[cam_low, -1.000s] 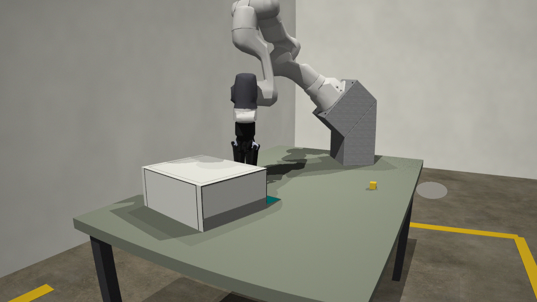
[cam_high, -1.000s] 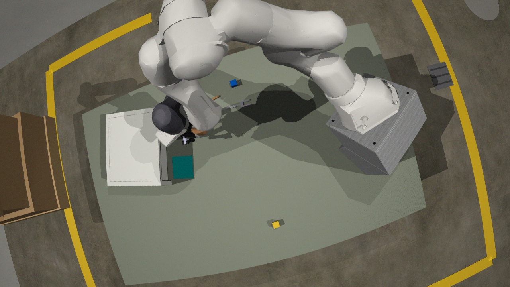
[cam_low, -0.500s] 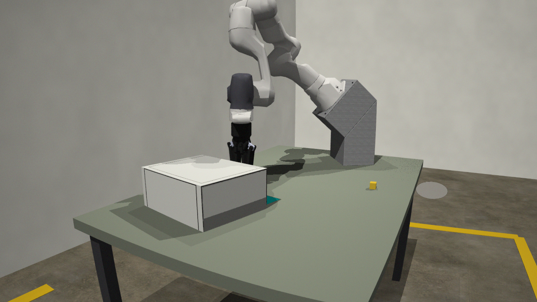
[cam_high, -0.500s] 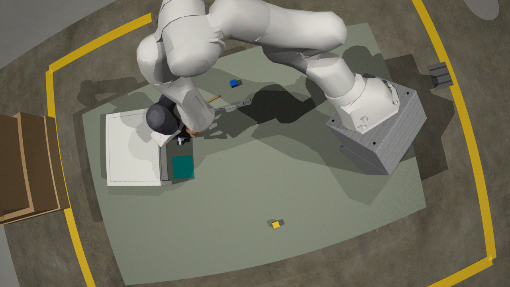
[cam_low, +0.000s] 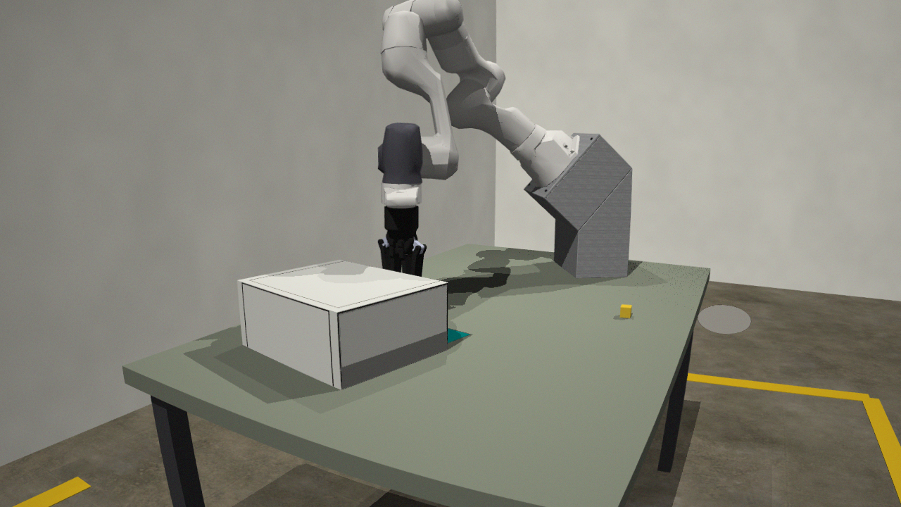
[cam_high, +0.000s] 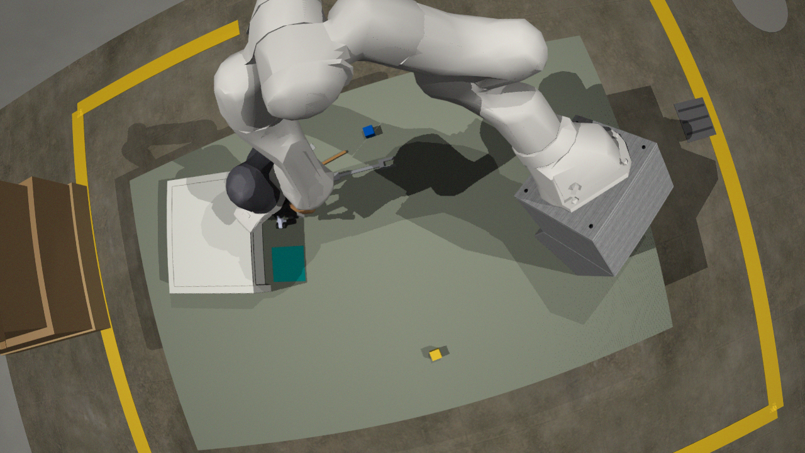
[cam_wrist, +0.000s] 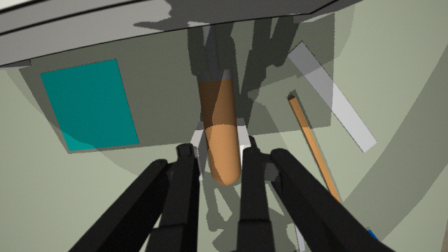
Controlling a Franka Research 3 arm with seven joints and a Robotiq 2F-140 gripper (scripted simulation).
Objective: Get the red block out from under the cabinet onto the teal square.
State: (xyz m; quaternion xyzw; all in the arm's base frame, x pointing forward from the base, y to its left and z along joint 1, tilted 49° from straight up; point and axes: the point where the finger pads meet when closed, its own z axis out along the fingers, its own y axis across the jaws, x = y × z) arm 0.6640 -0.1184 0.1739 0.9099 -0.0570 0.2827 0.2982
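My gripper (cam_wrist: 222, 131) (cam_high: 284, 221) (cam_low: 401, 258) is shut on the orange handle (cam_wrist: 214, 101) of a tool and points straight down by the white cabinet (cam_high: 208, 236) (cam_low: 340, 302) (cam_wrist: 105, 28). The tool's grey shaft (cam_wrist: 211, 56) runs from the handle in under the cabinet's front edge. The teal square (cam_high: 288, 263) (cam_low: 458, 335) (cam_wrist: 87, 105) lies on the table right in front of the cabinet, beside the tool. The red block is hidden in every view.
A thin orange stick (cam_high: 334, 158) (cam_wrist: 311, 140) and a flat grey bar (cam_high: 365, 167) (cam_wrist: 332, 98) lie on the table behind the gripper. A blue block (cam_high: 368, 131) lies farther back. A yellow block (cam_high: 434, 354) (cam_low: 624, 310) lies near the front edge. The grey robot base (cam_high: 607, 214) stands at the right.
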